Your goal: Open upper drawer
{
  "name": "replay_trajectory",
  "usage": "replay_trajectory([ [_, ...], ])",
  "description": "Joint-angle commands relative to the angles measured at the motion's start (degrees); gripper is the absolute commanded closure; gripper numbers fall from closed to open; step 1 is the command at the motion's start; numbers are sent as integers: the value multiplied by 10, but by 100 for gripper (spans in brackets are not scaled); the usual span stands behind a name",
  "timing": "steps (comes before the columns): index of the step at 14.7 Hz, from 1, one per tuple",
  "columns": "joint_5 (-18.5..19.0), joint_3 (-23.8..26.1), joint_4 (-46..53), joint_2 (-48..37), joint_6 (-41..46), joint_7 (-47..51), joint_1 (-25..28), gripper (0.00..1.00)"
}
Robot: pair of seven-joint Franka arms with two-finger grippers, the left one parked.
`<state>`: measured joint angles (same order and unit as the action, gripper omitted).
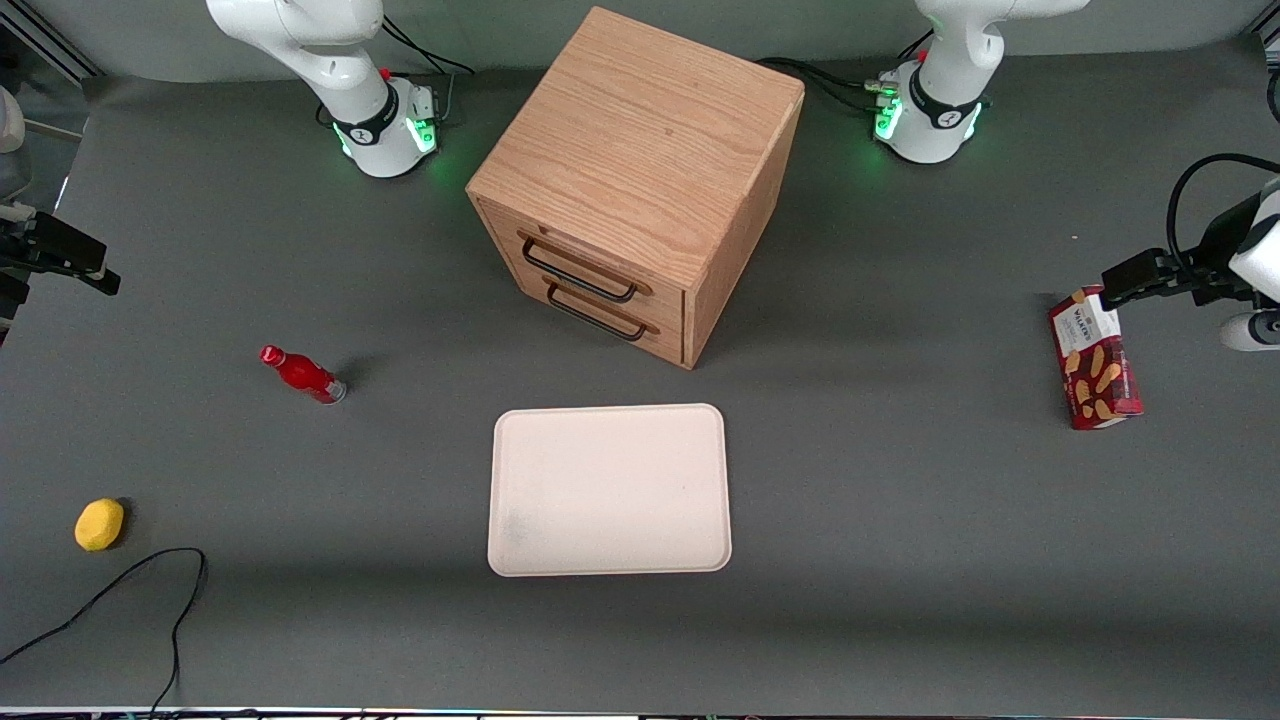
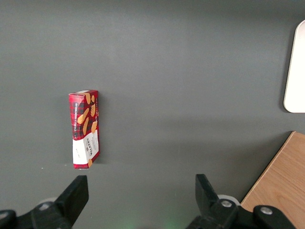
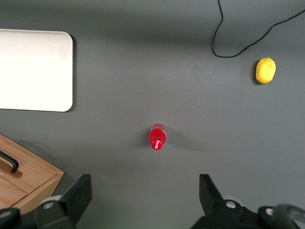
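Note:
The boxy wooden cabinet [image 1: 640, 150] stands at the middle of the table, its front turned toward the working arm's end. The upper drawer [image 1: 600, 262] is shut, with its thin black bar handle [image 1: 578, 276] above the lower drawer's matching handle [image 1: 597, 318]. My right gripper [image 1: 95, 272] hovers at the working arm's end of the table, well apart from the cabinet. In the right wrist view the gripper [image 3: 145, 195] is open and empty above bare mat, with a corner of the cabinet [image 3: 28, 179] and a black handle end [image 3: 10, 163] showing.
A white tray [image 1: 610, 490] lies nearer the front camera than the cabinet. A red bottle [image 1: 303, 375] lies between the gripper and the cabinet. A yellow lemon [image 1: 99, 524] and a black cable [image 1: 130, 590] lie nearer the camera. A red biscuit box [image 1: 1095, 360] lies toward the parked arm's end.

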<state>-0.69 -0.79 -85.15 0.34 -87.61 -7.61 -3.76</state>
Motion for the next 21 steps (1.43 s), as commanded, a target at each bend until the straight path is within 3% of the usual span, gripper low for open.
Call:
replay_trajectory([
  [1,-6,-5,-7,-9,3,11,6,0],
  [17,-8,1,-2,16,-9,10,11,0],
  [21,-8,2,2,39,-41,5,53,0],
])
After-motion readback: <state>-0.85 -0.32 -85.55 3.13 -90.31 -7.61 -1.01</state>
